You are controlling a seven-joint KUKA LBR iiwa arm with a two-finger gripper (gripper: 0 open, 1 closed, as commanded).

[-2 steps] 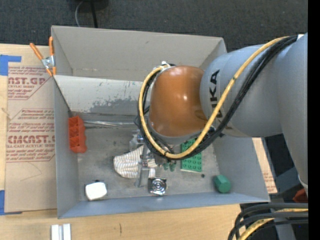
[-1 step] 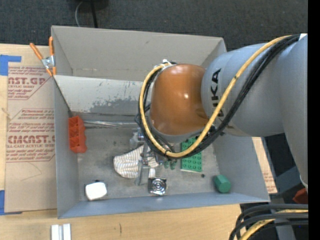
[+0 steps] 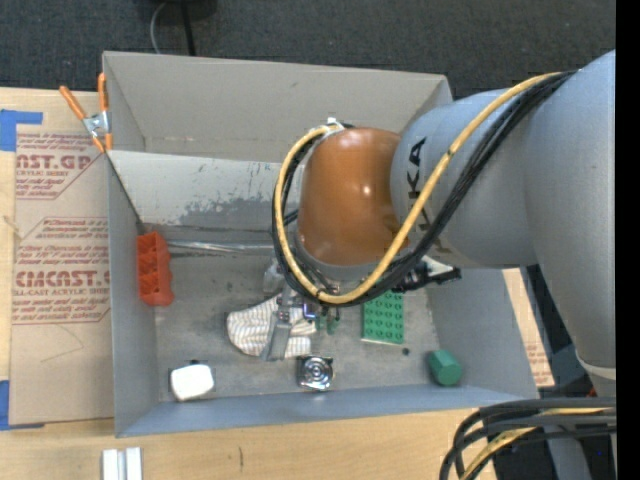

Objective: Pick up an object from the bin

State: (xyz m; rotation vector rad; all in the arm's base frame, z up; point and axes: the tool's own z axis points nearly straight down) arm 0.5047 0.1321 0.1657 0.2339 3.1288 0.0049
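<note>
Camera view from above: the gripper hangs low over a crumpled white checked cloth mid-floor in the bin; its opening cannot be told; nothing looks lifted yet.

Arm: bulky rounded casing, pale grey-white, smooth, no seams to note. Black block lettering on the casing next to the wrist, partly crossed by cables. Wrist cover: glossy orange-brown dome with a soft highlight on top. Cables: one yellow and several black, bundled. They run along the casing and ring the dome in a loop. Gripper: small, below the dome, silver metal with darker parts.
</note>
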